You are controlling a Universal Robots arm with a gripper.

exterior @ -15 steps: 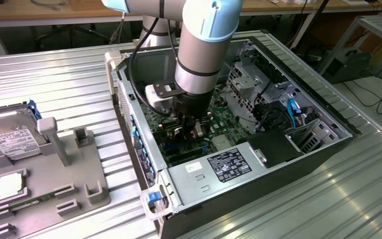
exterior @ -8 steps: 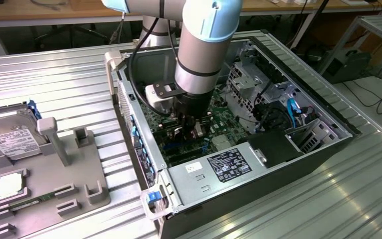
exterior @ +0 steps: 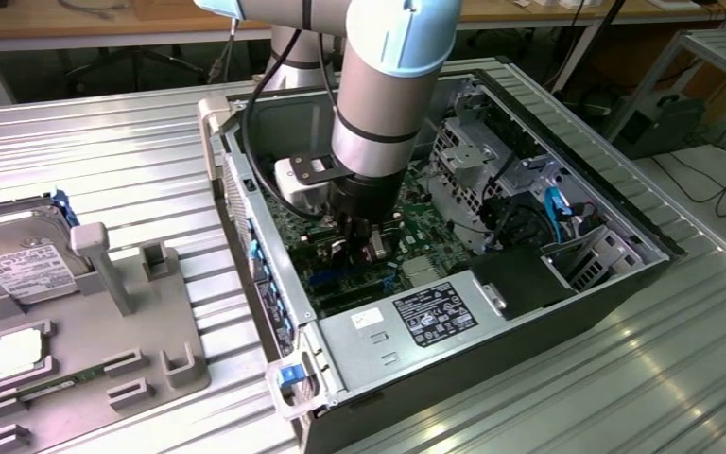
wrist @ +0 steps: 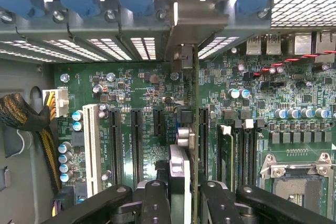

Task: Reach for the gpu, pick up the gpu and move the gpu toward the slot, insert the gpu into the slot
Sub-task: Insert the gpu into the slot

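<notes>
Black claw point(wrist: 181, 192) up close, pinching the gpu point(wrist: 194, 129) on edge, low over the green board point(wrist: 142, 85). Insert step now; needs lining up with the slot point(wrist: 202, 135).

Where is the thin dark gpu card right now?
The thin dark gpu card stands edge-on between the black gripper fingers, over the green motherboard, with its silver end bracket at the case's rear wall, inside the open computer case.

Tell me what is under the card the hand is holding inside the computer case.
Under the card, held edge-on by the hand, lies the green motherboard with its row of long black slots. The slot directly beneath the card's edge is covered by the card itself.
</notes>
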